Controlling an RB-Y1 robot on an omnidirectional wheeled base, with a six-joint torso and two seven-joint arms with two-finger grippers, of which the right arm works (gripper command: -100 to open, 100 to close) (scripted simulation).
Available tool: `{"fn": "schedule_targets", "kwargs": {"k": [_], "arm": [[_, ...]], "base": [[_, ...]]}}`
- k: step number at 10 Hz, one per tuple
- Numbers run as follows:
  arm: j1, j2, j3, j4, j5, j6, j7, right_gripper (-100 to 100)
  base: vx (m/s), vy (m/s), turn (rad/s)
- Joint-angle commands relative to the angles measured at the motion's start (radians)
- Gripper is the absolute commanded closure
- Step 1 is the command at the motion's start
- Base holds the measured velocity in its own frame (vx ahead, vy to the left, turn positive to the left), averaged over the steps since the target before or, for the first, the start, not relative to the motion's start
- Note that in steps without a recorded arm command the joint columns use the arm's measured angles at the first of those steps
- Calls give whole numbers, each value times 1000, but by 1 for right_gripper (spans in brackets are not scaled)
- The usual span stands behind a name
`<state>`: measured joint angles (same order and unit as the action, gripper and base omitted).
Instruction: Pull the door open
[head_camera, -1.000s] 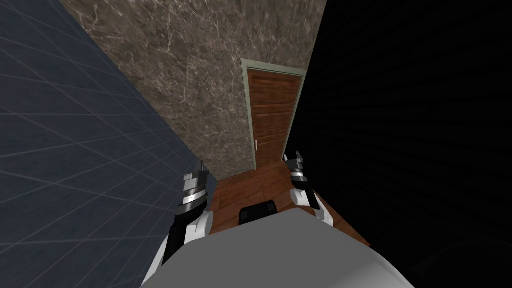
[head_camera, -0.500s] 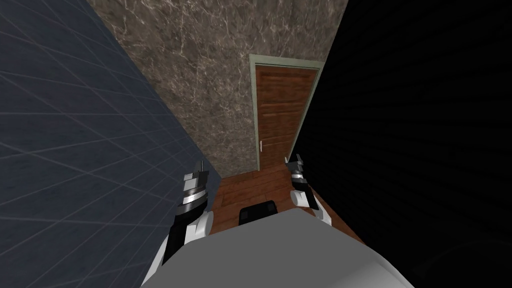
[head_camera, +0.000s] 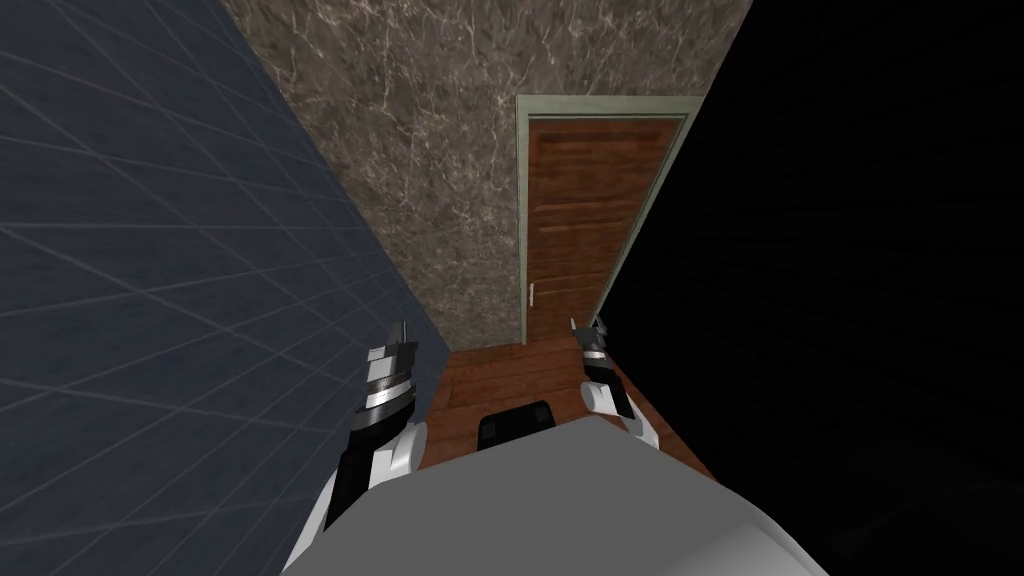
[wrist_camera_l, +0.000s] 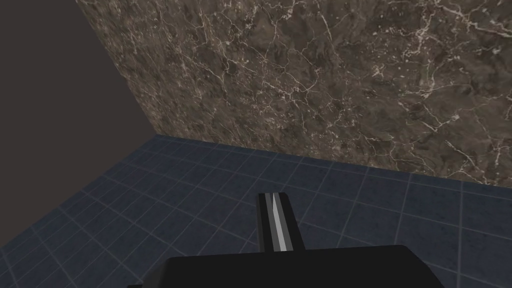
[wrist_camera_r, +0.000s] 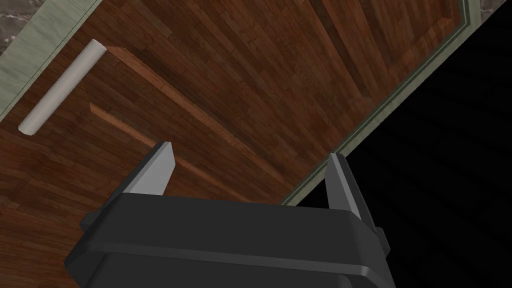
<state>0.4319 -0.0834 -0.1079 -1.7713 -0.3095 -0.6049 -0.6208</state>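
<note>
Door is shut, and the right gripper, fingers spread wide and holding nothing, should next reach left to the white handle and grab it.

Right end effector spread; left end effector closed.

Narrow floor of reddish-brown wood planks, boards crosswise, reaching the door

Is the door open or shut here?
Shut: the brown door sits flush within its pale green frame, no gap showing, and its handle is untouched.
</note>
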Motion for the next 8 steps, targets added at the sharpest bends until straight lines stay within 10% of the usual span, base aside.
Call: {"fn": "schedule_targets", "kwargs": {"k": [1, 8], "arm": [[-7, -2, -5, 40, -18, -13, -36, -100], [-42, -3, -28, 208, -94, -64, -178, -100]], "base": [[83, -53, 189], [85, -56, 207]]}}
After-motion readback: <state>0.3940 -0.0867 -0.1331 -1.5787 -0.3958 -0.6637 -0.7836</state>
